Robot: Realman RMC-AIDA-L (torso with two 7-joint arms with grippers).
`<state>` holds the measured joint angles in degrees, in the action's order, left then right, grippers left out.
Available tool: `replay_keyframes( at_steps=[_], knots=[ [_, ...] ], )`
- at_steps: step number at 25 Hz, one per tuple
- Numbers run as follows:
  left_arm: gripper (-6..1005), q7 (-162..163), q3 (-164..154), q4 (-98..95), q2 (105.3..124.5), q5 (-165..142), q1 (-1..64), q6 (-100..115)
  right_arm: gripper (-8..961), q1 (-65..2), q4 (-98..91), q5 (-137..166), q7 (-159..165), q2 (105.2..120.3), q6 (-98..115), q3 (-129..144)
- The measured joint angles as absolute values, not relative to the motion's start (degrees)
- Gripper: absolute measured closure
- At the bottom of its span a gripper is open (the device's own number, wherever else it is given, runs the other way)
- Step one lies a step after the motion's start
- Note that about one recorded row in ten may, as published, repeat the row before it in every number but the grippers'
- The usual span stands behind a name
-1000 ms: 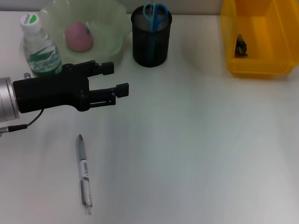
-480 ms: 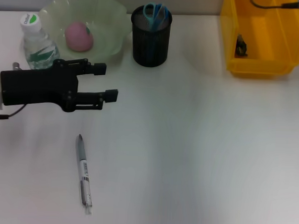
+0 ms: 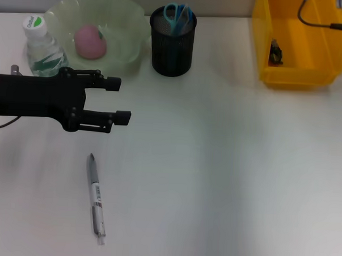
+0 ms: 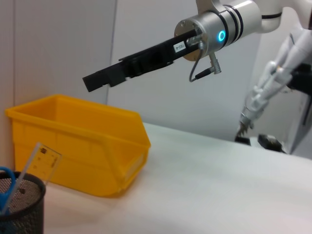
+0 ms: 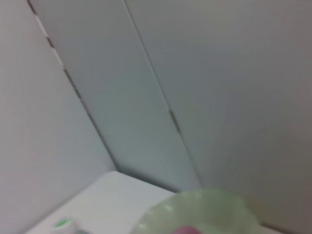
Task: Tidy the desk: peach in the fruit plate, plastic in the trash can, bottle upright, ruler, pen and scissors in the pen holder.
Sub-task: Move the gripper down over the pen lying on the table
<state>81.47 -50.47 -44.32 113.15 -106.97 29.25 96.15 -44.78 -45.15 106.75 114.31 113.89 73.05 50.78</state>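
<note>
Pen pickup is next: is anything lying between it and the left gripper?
Nothing: the head view shows bare desk between the left gripper and the pen.

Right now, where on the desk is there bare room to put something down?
The widest bare patch is the white desk right of the pen, below the pen holder and yellow bin. The back-left corner is crowded: fruit plate, water bottle, open left hand.

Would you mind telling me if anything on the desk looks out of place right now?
Only the pen: it lies loose on the table, nearer the robot than the open left gripper, not in the pen holder.
</note>
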Motion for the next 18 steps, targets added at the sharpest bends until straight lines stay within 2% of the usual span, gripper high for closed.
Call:
replay_keyframes(
  at_steps=[8, 14, 18],
  knots=[
    [212, 81.44, -50.66, -52.03, 112.36, -117.52, 32.7, 102.9, 153, -40.27, -45.0, 104.87, 102.66, 114.31, 83.34, 51.24],
    [212, 76.42, -52.33, -60.98, 113.76, -127.94, 34.03, 107.3, 126, -37.12, -43.43, 104.88, 95.49, 114.79, 88.63, 51.25],
    [213, 72.64, -57.88, -65.41, 114.55, -132.48, 34.33, 107.81, 126, -35.87, -43.02, 104.74, 93.16, 116.1, 89.13, 50.99]
  ],
)
